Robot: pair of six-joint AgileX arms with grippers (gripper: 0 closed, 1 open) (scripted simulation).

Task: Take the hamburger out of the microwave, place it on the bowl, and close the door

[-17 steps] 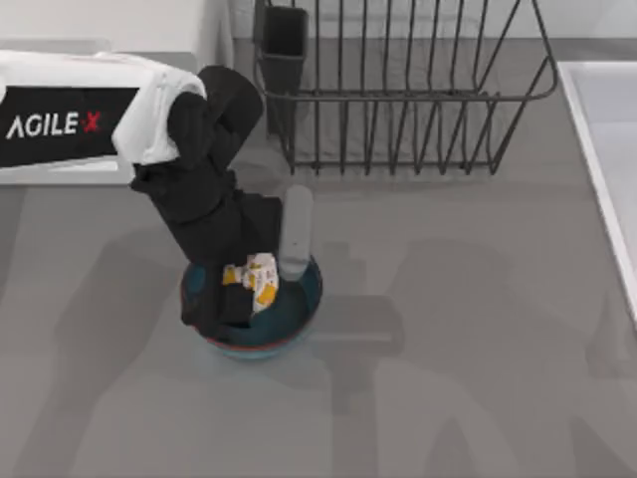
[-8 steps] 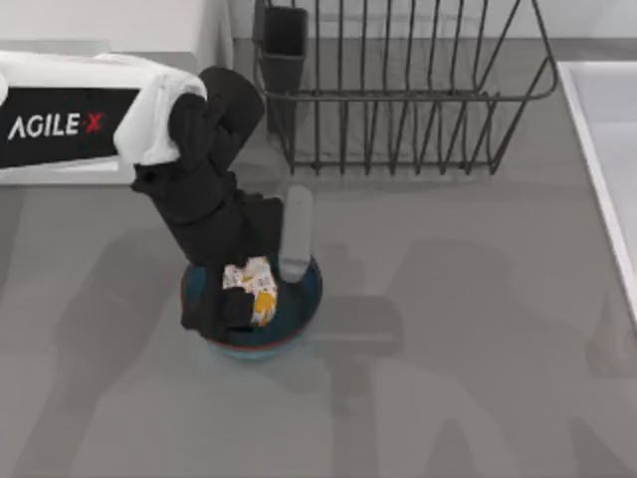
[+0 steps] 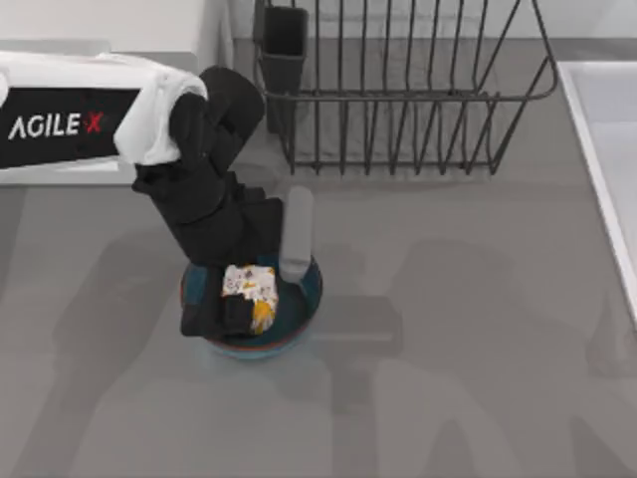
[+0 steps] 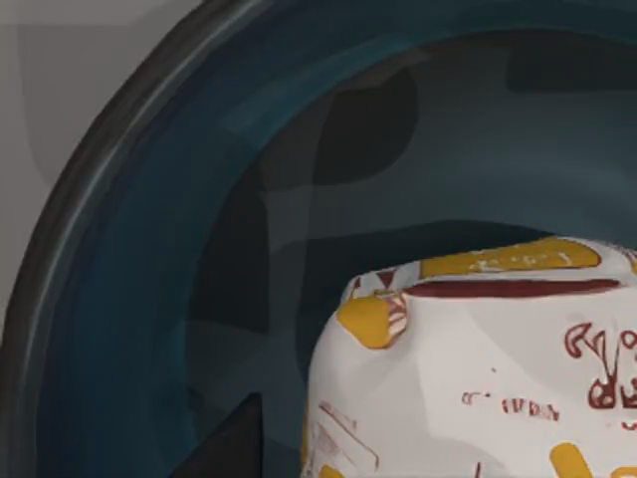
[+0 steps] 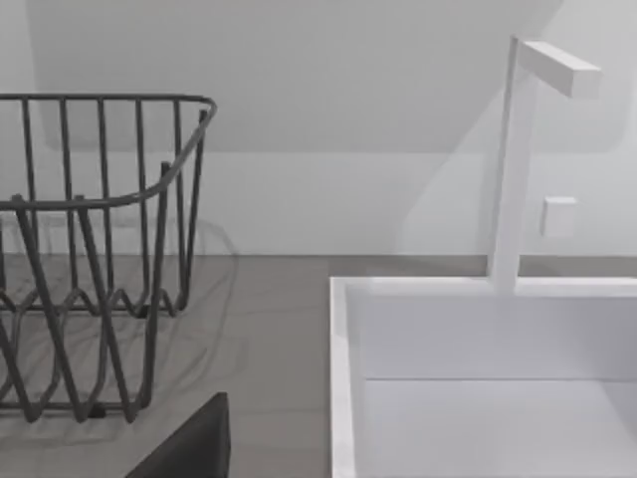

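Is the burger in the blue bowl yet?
Yes, in. The hamburger sits inside the bowl; the left wrist view shows blue wall around it.

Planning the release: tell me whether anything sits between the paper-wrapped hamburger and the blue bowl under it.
Nothing visible: the white paper-wrapped hamburger sits inside the deep-blue glazed bowl, with the left gripper around it.

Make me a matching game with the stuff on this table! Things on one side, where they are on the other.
Things:
1. hamburger
2. bowl
3. dish rack
4. left claw

Places:
A. at the back of the table
B. inside the bowl
C. over the bowl, around the hamburger
D. on the grey table, in front of the dish rack

Pairs: 1-B, 2-D, 3-A, 4-C
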